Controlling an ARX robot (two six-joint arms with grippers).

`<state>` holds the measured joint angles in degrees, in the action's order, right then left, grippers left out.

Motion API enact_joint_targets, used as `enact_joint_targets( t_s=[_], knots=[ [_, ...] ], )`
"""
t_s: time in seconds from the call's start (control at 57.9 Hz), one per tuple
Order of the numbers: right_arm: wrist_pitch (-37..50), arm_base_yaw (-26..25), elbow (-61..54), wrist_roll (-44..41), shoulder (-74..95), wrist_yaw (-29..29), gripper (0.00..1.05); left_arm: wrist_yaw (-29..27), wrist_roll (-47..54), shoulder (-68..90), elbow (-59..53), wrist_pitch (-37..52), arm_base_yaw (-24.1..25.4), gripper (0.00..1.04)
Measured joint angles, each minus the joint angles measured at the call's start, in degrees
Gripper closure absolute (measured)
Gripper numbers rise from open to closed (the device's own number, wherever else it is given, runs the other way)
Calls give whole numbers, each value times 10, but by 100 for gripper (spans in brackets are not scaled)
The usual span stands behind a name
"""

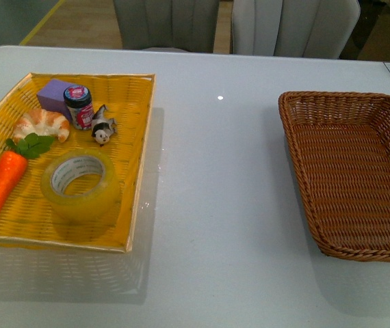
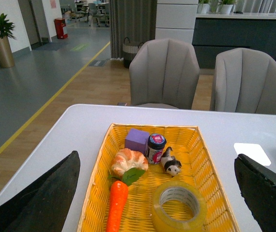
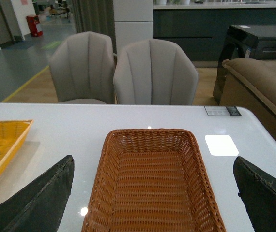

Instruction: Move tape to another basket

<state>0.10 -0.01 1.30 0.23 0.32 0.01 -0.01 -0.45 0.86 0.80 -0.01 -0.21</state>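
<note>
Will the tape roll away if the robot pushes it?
Probably not: the tape lies flat with its hole facing up, so it would likely slide, not roll. Its smooth, shiny side might be a bit slippery to pinch. It looks like a thick, stiff ring, so it should keep its shape when lifted from the yellow tray.

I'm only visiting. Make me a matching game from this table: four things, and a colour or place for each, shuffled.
Things:
1 tape
2 carrot
3 basket
4 block

Descriptions:
A purple, at the far end of the yellow tray
B dark brown, empty
C orange, along the tray's left edge
D yellowish, see-through, near the tray's front

Pairs: 1-D, 2-C, 3-B, 4-A
</note>
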Motion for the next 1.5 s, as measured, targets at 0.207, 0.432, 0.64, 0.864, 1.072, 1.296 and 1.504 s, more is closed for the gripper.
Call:
enact_joint_targets(
  t_s=[0.207,0.432,0.64,0.864,1.072,1.296,1.504],
  knots=[
    [0,0,0,0,0,0,9,0,0,0,0,0,0,9],
    [0,0,0,0,0,0,9,0,0,0,0,0,0,9],
    [0,0,0,0,0,1,9,117,20,62,49,-121,41,9],
    [0,0,0,0,0,0,9,223,43,401,177,-93,28,9],
    [0,0,0,0,0,0,9,136,69,703,255,130,-5,9],
    [0,0,0,0,0,0,9,57,72,968,346,199,-35,9],
    [0,0,0,0,0,0,9,16,39,1117,427,210,-44,9]
  ],
)
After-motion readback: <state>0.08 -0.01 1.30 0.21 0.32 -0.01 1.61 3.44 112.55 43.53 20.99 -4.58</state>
